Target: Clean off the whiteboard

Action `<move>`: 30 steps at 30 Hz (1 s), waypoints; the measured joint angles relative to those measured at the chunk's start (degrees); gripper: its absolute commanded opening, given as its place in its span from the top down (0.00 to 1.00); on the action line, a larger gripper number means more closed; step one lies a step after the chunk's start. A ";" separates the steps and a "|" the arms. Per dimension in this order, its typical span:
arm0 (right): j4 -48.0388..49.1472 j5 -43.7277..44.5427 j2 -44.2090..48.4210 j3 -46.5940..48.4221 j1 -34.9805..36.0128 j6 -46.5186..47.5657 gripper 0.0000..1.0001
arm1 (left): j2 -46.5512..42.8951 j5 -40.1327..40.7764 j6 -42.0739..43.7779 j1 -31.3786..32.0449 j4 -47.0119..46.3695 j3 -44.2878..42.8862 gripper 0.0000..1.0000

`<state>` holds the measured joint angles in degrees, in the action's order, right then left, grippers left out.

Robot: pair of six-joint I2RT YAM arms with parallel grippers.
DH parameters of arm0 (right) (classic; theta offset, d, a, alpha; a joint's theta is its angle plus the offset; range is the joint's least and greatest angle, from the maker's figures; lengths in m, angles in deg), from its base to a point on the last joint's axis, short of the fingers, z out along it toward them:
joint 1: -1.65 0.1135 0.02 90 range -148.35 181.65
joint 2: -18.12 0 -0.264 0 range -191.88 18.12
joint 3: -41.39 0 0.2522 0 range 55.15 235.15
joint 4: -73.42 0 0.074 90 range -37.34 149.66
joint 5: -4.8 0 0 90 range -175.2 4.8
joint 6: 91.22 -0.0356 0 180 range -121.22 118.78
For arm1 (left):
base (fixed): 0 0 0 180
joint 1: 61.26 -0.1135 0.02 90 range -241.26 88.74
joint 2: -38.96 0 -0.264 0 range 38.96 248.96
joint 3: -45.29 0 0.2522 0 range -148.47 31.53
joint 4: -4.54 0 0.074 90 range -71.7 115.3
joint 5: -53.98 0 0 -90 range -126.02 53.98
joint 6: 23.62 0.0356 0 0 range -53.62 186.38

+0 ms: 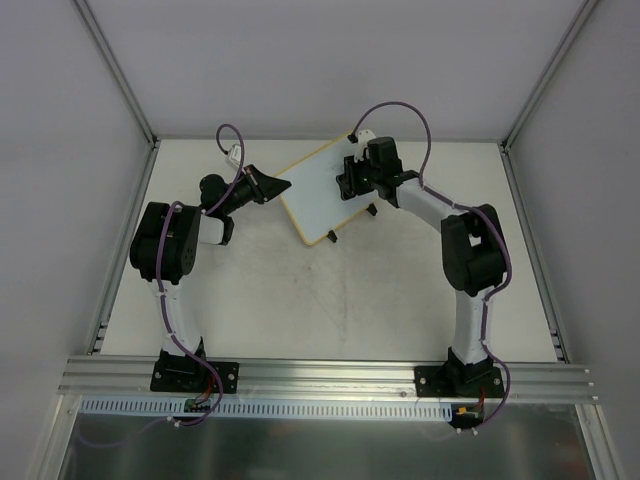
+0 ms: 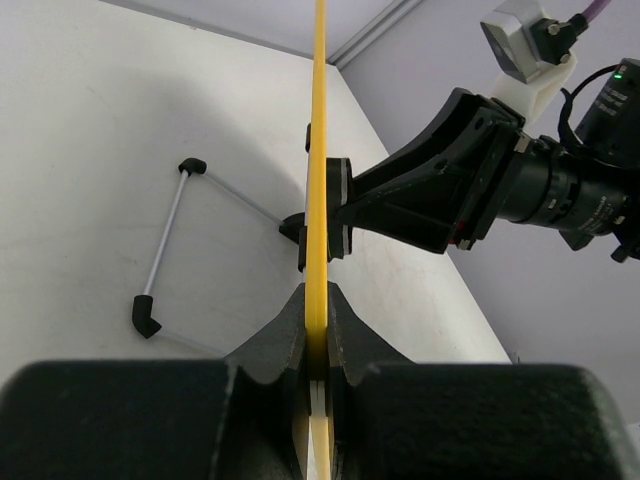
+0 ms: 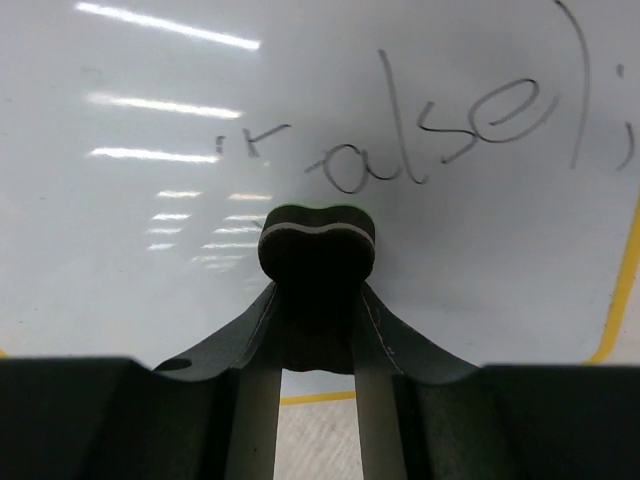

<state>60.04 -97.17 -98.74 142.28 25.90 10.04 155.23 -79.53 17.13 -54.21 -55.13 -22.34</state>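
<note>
Left hand (image 2: 316, 305) clamps whiteboard (image 1: 318, 190) edge; right hand (image 3: 316, 300) pinches black eraser (image 3: 318, 240) against it; writing reads "alse".

Left arm (image 1: 172, 310), right arm (image 1: 468, 320) wearing white shells, black joints; purple cables (image 1: 393, 102) looping off wrists; left gripper (image 2: 316, 300), right gripper (image 3: 318, 300) showing matte black wedge fingers (image 2: 272, 348).

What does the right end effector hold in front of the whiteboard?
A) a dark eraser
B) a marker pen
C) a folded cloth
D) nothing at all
A: the right wrist view shows the right end effector shut on a dark eraser, just below the writing on the whiteboard.
</note>
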 measured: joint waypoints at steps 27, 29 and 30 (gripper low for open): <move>-3.30 -0.44 -3.61 11.30 7.19 -0.11 1.00 | 0.00 0.24 0.04 -0.02 0.02 0.13 1.00; -3.28 -0.42 -3.89 11.93 6.34 -0.17 1.00 | 0.00 0.22 0.09 0.00 0.02 0.13 1.00; -3.23 -0.35 -4.02 12.20 5.77 -0.20 1.00 | 0.00 0.17 0.13 0.00 0.00 0.13 1.00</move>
<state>56.80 -97.52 -102.76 154.48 31.67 9.85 155.23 -79.35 17.26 -54.21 -55.13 -22.21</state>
